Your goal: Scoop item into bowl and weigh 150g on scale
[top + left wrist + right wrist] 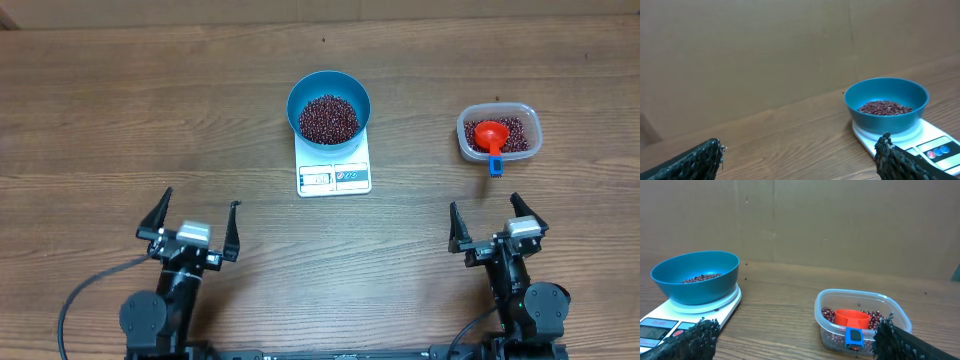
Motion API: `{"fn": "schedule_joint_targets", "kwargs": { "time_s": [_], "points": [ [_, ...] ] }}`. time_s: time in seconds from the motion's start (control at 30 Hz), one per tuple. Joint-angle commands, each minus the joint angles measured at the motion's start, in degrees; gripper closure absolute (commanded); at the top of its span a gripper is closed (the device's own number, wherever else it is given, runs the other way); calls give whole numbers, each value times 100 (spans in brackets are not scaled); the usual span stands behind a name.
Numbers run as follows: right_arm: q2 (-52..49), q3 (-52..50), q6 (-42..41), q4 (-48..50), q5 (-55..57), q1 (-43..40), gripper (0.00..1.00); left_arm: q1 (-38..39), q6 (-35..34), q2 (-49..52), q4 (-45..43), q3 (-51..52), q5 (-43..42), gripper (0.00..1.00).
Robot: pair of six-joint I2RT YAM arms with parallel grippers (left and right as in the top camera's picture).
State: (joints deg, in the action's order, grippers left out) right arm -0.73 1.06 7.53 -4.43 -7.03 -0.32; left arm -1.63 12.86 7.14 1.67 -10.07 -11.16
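Beans (329,118) filled the bowl (295,95) on the scale (334,178) at upper centre; left fingers (157,215) and right fingers (455,225) gaped wide, empty.

**No legible text in any view**

We find no writing, brand or number that can be read. The scale (334,178) has a display window (654,323) with faint marks, too small and blurred for us to make out. Its round buttons (938,150) carry coloured symbols we cannot decipher.
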Motion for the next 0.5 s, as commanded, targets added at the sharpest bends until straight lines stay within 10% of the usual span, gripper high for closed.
{"fn": "schedule_joint_targets", "kwargs": {
  "time_s": [0.0,0.47],
  "points": [
    [57,-61,4,22,37,31,0,-105,199,-483,-96,420,-46,0],
    [57,-61,4,22,37,31,0,-98,-173,-695,157,981,-70,0]
  ]
}}
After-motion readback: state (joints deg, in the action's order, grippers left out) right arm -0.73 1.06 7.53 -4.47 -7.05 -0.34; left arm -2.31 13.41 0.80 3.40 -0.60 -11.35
